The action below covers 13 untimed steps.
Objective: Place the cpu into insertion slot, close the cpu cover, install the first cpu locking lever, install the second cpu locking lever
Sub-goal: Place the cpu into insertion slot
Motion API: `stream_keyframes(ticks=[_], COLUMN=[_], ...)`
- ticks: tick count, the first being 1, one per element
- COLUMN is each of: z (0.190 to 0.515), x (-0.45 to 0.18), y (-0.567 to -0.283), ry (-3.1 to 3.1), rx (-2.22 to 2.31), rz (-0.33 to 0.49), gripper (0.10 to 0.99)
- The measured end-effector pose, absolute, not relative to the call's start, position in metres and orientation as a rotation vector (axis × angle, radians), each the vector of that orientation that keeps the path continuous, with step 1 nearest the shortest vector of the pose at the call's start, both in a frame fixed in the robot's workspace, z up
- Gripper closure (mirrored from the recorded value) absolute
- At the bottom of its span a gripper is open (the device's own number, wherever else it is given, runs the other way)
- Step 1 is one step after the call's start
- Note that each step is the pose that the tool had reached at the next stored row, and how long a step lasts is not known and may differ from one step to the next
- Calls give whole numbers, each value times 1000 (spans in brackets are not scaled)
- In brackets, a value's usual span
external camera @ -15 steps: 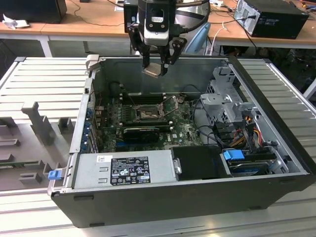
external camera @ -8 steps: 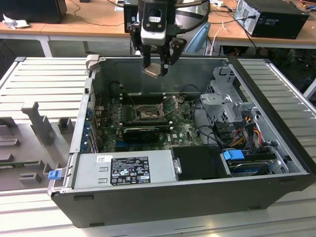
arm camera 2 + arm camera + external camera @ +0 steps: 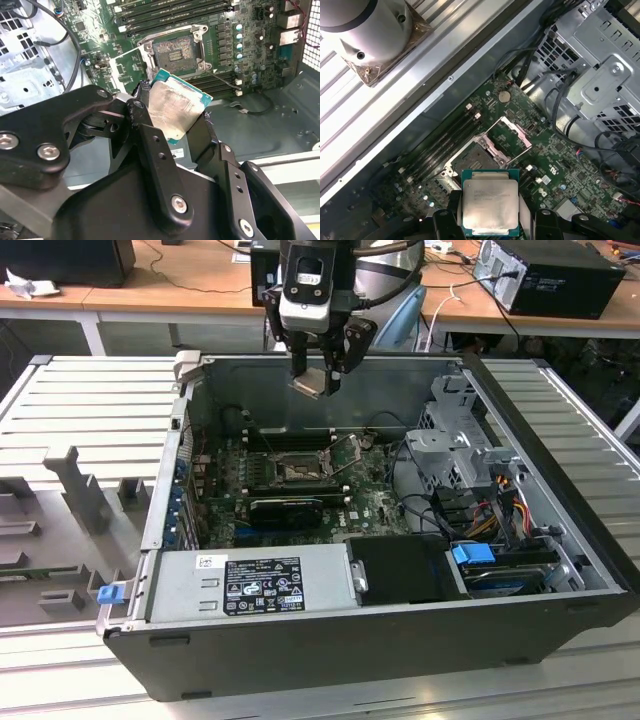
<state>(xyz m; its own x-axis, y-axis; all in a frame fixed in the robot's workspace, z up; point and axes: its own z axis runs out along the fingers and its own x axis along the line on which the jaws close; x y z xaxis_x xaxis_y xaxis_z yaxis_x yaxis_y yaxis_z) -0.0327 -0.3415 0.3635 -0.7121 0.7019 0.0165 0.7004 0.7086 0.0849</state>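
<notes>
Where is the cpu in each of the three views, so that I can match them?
Exterior view: cpu held by the gripper above the computer case.
Second wrist view: cpu tilted, clear of the insertion slot.
First wrist view: cpu beside the insertion slot.
Shared landmark: the insertion slot.

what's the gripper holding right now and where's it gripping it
The gripper holds the cpu, pinched between its fingers by two opposite side edges. The cpu is not yet in the insertion slot.

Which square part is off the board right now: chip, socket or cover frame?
The cpu: the gripper holds it above the case, while the insertion slot and the open cpu cover sit on the motherboard.
</notes>
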Motion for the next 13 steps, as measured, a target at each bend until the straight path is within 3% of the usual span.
stream_keyframes(ticks=[13], z=[363], x=[-32], y=[-342], ry=[2781], rx=[1404], rz=[129], gripper=[545])
